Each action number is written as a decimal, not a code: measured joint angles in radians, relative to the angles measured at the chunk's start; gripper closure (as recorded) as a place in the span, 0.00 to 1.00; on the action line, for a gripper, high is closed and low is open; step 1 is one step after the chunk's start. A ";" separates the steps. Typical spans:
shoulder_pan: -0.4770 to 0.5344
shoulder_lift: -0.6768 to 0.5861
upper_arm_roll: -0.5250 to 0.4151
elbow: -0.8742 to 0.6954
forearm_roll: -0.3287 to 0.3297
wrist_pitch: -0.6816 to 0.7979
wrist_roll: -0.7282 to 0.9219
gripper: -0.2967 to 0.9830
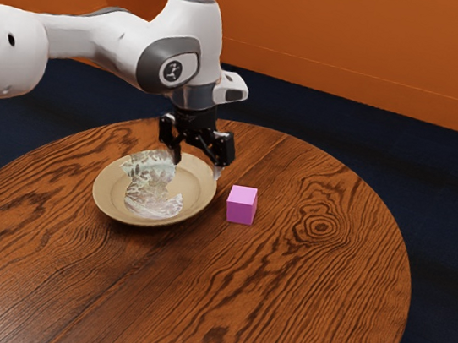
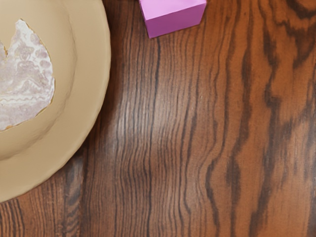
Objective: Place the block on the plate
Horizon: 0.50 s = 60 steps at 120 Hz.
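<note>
The block (image 1: 241,206) sits on the table (image 1: 302,318), just right of the middle of the exterior view, near the plate (image 1: 105,198) but apart from its rim, on the side toward the view's right. My gripper (image 1: 197,164) hangs above and to the upper left of it, jaws spread with nothing between them, so dropping straight from here could land a fingertip on the rim and tip the plate. If I shift across too little before lowering, I'd likely strike the block's top or shove it away instead of straddling it.
</note>
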 joint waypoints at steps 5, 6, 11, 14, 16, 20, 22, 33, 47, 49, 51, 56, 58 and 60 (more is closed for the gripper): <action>0.001 0.018 -0.006 -0.001 -0.007 0.025 -0.023 0.23; 0.001 0.021 -0.007 -0.001 -0.008 0.030 -0.027 0.23; -0.001 0.034 -0.010 -0.008 -0.013 0.050 -0.052 0.23; -0.005 0.042 -0.011 -0.016 -0.015 0.063 -0.067 0.23; -0.006 0.048 -0.011 -0.020 -0.016 0.071 -0.076 0.23; -0.008 0.061 -0.012 -0.025 -0.017 0.087 -0.095 0.23; -0.009 0.067 -0.012 -0.026 -0.018 0.094 -0.104 0.23; -0.009 0.122 -0.011 -0.005 -0.014 0.137 -0.145 0.23; -0.008 0.209 -0.008 0.081 -0.009 0.171 -0.172 0.23; -0.008 0.218 -0.008 0.091 -0.008 0.174 -0.176 0.23; -0.007 0.227 -0.007 0.098 -0.008 0.177 -0.179 0.23; -0.007 0.247 -0.006 0.113 -0.007 0.184 -0.185 0.23; -0.006 0.255 -0.005 0.119 -0.007 0.187 -0.188 0.23; -0.006 0.262 -0.003 0.124 -0.007 0.190 -0.190 0.23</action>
